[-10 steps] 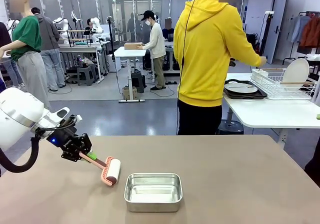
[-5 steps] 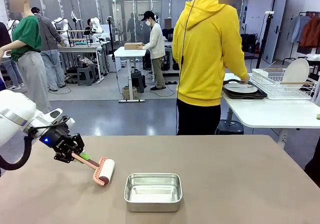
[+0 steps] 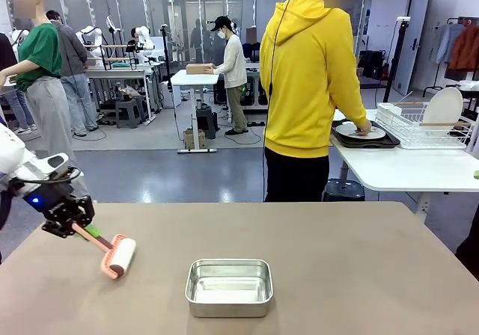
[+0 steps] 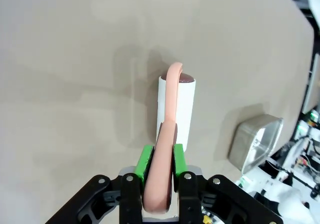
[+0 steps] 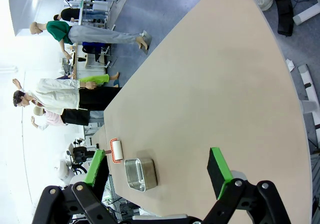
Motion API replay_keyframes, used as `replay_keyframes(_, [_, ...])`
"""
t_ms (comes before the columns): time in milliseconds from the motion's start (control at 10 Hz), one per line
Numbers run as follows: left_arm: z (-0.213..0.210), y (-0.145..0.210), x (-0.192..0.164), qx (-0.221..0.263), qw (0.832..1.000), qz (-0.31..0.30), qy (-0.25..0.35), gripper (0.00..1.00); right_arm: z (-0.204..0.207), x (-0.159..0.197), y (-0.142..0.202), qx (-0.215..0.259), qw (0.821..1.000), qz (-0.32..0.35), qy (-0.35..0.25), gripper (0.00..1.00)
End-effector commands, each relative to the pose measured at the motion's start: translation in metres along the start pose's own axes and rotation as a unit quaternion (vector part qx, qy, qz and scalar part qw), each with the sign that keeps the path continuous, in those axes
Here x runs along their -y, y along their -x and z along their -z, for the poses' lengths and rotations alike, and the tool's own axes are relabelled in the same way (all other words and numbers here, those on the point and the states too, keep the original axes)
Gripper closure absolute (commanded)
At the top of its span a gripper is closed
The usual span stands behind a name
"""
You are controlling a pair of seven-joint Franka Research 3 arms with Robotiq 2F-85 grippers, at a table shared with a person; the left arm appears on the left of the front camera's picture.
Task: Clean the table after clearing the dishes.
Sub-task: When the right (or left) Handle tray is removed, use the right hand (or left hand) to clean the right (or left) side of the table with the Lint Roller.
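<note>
The left pincer [image 3: 84,229] is clamping the pink handle of a white lint roller [image 3: 120,256] resting near the left edge of the taupe-brown table [image 3: 337,260]. The right pincer [image 5: 158,168] is hanging wide open. A round white plate [image 3: 350,131] is sitting on a dark tray [image 3: 374,143] on the white table [image 3: 404,167] beyond.

Pink lint roller [image 4: 177,111] in left end effector [image 4: 161,160], on the table [image 4: 75,59]; pan [image 4: 255,141] nearby.

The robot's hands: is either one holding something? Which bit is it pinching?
The left gripper is shut on a lint roller, pinching its pink handle near the end, away from the white roll. The right gripper is open and holds nothing.
</note>
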State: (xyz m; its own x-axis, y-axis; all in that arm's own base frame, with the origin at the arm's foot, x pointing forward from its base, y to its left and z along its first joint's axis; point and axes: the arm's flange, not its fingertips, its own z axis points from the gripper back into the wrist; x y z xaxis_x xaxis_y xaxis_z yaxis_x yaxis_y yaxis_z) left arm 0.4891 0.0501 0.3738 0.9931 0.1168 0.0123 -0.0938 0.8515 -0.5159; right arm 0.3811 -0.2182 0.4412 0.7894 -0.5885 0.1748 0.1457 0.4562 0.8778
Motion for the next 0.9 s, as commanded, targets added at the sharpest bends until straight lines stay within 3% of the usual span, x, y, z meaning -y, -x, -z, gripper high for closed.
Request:
replay_keyframes(0, [-0.006,0.022,-0.017,-0.005,0.995,-0.022,-0.093,0.78,-0.002,-0.001,0.002,-0.005,1.000,-0.003,0.004,0.00])
replay_keyframes(400, [-0.042,0.034,-0.014,0.016,0.981,-0.026,-0.190,0.78,-0.002,-0.001,0.002,-0.005,1.000,-0.003,0.004,0.00])
replay_keyframes(600, [-0.064,0.040,0.004,0.045,0.983,-0.003,-0.177,0.78,-0.002,-0.001,0.002,-0.005,1.000,-0.003,0.004,0.00])
replay_keyframes(800, [-0.101,0.063,0.051,0.078,0.984,0.074,-0.145,0.78,-0.002,-0.001,0.002,-0.005,1.000,-0.003,0.004,0.00])
